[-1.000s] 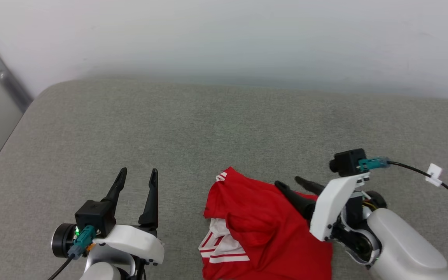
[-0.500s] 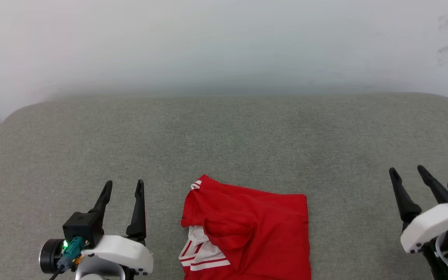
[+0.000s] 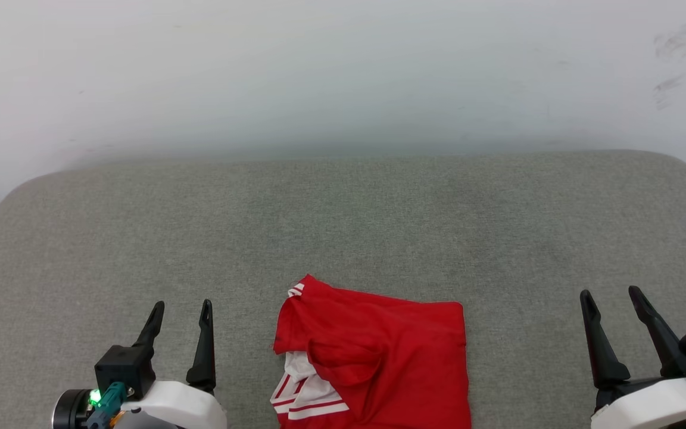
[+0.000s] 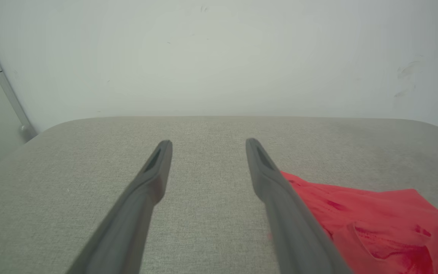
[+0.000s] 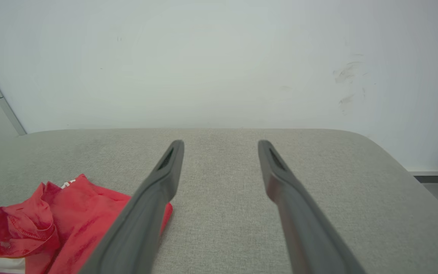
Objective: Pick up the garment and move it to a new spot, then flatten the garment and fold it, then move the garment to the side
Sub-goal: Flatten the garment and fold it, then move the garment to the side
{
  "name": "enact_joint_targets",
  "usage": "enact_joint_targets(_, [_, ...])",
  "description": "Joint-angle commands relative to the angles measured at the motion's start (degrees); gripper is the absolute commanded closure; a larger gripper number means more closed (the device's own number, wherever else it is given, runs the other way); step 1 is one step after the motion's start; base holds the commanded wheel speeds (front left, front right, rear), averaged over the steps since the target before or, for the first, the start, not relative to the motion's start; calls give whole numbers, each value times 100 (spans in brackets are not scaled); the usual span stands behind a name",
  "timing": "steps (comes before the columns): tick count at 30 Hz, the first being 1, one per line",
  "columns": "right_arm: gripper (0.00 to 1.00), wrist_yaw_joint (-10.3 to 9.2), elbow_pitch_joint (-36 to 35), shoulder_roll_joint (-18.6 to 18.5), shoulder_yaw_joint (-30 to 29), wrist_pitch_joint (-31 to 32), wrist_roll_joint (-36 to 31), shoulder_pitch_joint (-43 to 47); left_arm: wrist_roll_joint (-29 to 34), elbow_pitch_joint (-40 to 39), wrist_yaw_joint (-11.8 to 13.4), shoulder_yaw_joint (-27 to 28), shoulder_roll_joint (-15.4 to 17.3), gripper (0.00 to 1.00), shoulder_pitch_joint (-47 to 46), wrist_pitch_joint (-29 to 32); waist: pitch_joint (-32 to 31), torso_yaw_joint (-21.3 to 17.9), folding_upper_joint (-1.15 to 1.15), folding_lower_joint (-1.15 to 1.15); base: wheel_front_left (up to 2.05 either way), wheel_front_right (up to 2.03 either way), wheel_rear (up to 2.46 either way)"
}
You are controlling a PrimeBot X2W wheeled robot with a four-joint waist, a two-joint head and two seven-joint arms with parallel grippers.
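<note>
Grey fabric cushion (image 3: 343,226) fills most of the head view, rounded corners at the back, pale wall (image 3: 343,71) right behind it.

The garment (image 3: 379,363) is on the cushion at the near edge, about centre, between my two grippers and touching neither. It's a folded, roughly square red bundle with the top layer rumpled. The bottom is cut off by the frame edge. No lettering visible. In the left wrist view it (image 4: 375,217) lies to the right of my fingers. In the right wrist view it's at lower left (image 5: 70,205), with a bunched lump at its near corner.

My left gripper (image 3: 181,305) is at lower left, fingers spread, nothing between them, tips pointing toward the wall. The wrist view shows the same gap (image 4: 208,142), bare cushion under it.

My right gripper (image 3: 610,292) is at lower right, fingers also apart and empty, well clear of the garment. The wrist view agrees (image 5: 221,142).

A white sleeve with red stripes (image 3: 307,396) pokes out at the garment's lower left.

Dark scuff marks (image 3: 673,42) on the wall, upper right.

Green light (image 3: 94,396) on my left wrist.
</note>
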Motion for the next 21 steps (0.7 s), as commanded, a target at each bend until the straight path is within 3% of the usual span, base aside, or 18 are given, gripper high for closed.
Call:
enact_joint_targets(1, [0, -2, -103, 53, -10, 73, -36, 102, 2, 9, 30, -4, 35, 0, 82, 12, -9, -16, 0, 0, 0, 0, 0])
enact_joint_targets(15, [0, -2, -431, 204, -108, 543, 136, 252, -39, -56, 85, -9, 40, 0, 55, 21, 52, -84, 0, 0, 0, 0, 0])
enact_joint_targets(21, [0, -1, 207, 88, -738, 1468, 998, 130, -42, -66, 93, 5, 24, 0, -50, -8, 112, -19, 0, 0, 0, 0, 0])
